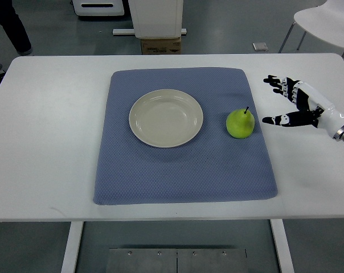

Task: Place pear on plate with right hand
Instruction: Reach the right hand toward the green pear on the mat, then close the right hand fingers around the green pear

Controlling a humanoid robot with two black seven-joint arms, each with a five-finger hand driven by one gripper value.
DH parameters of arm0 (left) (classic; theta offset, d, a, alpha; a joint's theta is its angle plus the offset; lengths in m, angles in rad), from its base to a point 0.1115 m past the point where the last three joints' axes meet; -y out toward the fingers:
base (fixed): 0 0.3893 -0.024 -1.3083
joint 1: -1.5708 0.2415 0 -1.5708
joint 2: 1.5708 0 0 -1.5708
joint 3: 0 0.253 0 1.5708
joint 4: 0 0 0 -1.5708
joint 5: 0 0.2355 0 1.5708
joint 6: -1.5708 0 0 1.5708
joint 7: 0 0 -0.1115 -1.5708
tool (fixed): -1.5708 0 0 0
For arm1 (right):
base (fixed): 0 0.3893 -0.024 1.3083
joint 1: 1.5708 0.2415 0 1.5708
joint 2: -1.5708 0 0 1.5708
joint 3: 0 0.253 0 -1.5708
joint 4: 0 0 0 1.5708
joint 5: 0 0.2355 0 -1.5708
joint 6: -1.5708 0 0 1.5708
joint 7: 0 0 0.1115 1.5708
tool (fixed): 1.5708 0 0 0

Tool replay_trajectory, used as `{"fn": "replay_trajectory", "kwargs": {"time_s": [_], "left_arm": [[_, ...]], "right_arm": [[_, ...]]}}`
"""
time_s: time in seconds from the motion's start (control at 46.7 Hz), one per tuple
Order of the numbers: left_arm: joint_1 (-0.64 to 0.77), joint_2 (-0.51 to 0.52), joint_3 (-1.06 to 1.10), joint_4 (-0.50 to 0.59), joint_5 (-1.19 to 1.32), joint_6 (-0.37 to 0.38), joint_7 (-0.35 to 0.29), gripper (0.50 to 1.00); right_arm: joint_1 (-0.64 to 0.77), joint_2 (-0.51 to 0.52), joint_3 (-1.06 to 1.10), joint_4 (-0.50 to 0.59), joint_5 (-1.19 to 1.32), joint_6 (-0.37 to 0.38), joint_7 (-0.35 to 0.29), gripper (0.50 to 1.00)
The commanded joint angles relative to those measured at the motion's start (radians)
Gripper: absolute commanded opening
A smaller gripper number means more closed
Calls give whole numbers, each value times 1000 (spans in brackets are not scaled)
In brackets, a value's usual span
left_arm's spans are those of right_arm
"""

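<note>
Pear (240,123) lies just left of the spread right robot hand (293,102).

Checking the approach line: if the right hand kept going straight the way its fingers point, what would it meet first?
Most likely the pear. The right hand is open, fingers pointing left, the pear just beyond its thumb. The single steep view hides height, so it might pass above.

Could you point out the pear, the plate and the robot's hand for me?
pear (240,124), top view, middle of its green body.
plate (139,108), top view, its left rim.
right hand (294,103), top view, palm between spread fingers.
</note>
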Motion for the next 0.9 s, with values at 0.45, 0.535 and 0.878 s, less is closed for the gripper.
{"fn": "replay_trajectory", "kwargs": {"time_s": [0.45, 0.535, 0.878], "left_arm": [[0, 0, 0, 0, 0, 0, 0, 1000], [0, 0, 0, 0, 0, 0, 0, 1000], [0, 0, 0, 0, 0, 0, 0, 1000]], "right_arm": [[153, 83, -269, 1, 0, -120, 0, 947], [160, 86, -292, 0, 0, -149, 0, 941], [175, 129, -350, -11, 0, -200, 0, 880]]}}
